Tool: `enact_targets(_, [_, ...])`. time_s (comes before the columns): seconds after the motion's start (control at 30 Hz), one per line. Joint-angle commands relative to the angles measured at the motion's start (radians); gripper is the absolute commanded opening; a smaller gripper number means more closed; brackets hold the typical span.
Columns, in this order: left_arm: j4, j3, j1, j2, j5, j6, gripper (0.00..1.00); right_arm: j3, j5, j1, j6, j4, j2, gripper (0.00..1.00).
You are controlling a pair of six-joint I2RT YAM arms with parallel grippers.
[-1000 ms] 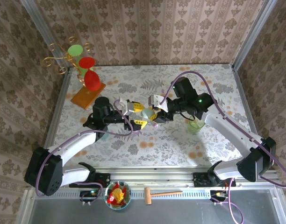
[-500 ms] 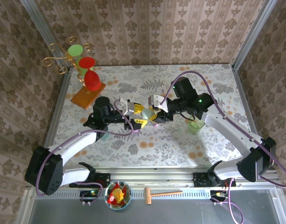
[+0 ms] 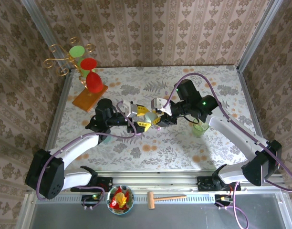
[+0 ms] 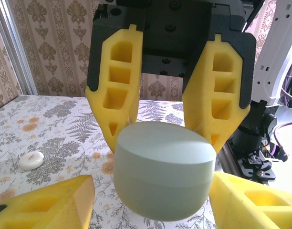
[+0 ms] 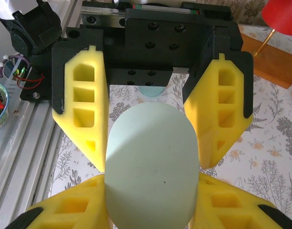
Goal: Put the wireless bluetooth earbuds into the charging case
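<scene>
Case (image 5: 150, 143), mint oval, pinched in R claw (image 5: 151, 180), L claw (image 4: 153, 179) flanking it — grip unclear.

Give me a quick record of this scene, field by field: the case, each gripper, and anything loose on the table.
case: pale green oval case, lid shut, held up above the table
left gripper: fingers flank the case; grip unclear
right gripper: fingers flank the case from the opposite side; grip unclear
loose items: small white oval piece; green cup
</scene>
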Motion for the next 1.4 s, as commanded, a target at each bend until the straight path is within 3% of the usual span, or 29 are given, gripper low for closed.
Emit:
enact_targets(0.0, [0.026, 0.033, -0.007, 0.007, 0.024, -0.016, 0.64, 0.041, 0.017, 0.009, -0.026, -0.041, 0.003, 0.34])
enact_targets(0.23, [0.02, 0.036, -0.007, 0.017, 0.023, -0.02, 0.58, 0.041, 0.02, 0.013, -0.031, -0.047, 0.003, 0.33])
enact_targets(0.6, [0.018, 0.039, -0.009, 0.021, 0.025, -0.019, 0.64, 0.053, 0.027, 0.016, -0.029, -0.057, 0.014, 0.33])
enact_targets(1.2, [0.006, 0.042, -0.011, 0.024, 0.033, -0.016, 0.61, 0.065, 0.035, 0.018, -0.035, -0.065, 0.041, 0.32])
enact_targets(1.37, [0.002, 0.038, -0.011, 0.022, 0.029, -0.01, 0.69, 0.043, 0.021, 0.018, -0.024, -0.031, 0.027, 0.32])
